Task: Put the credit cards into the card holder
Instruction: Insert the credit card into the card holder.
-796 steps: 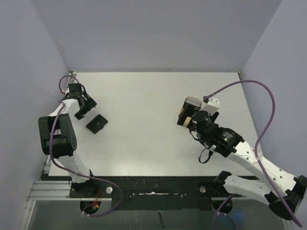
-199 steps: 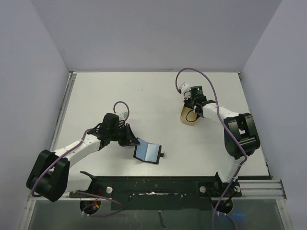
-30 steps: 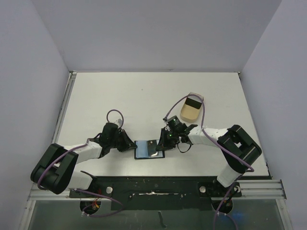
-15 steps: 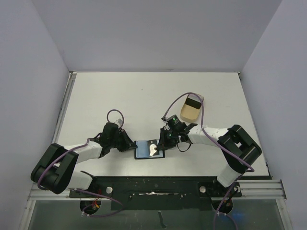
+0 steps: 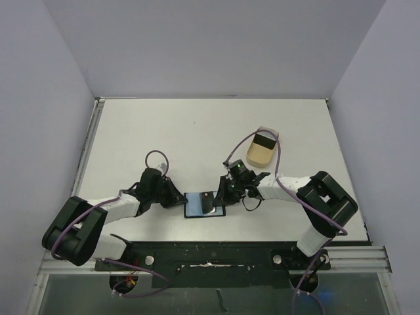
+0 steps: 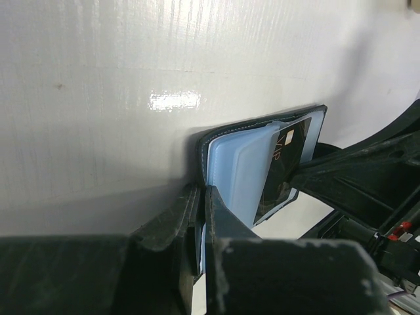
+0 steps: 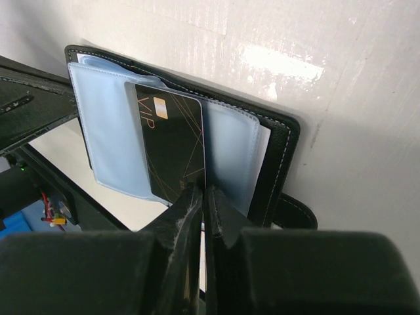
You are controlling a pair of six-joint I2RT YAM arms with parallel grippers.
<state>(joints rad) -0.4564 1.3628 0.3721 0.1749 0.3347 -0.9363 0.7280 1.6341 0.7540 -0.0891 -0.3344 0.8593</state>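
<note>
This looks like a robot lab, set up as a small test booth. Two robot arms, the left arm [image 5: 108,209] and the right arm [image 5: 298,186], are bolted to a black plate [image 5: 210,252] at the near edge of a plain white bench [image 5: 197,128]. Bare pale purple walls [image 5: 216,46] stand on three sides of the bench. Purple cables [image 5: 243,139] loop off the arms. A bare metal rail [image 5: 65,266] sits beside the plate.
</note>
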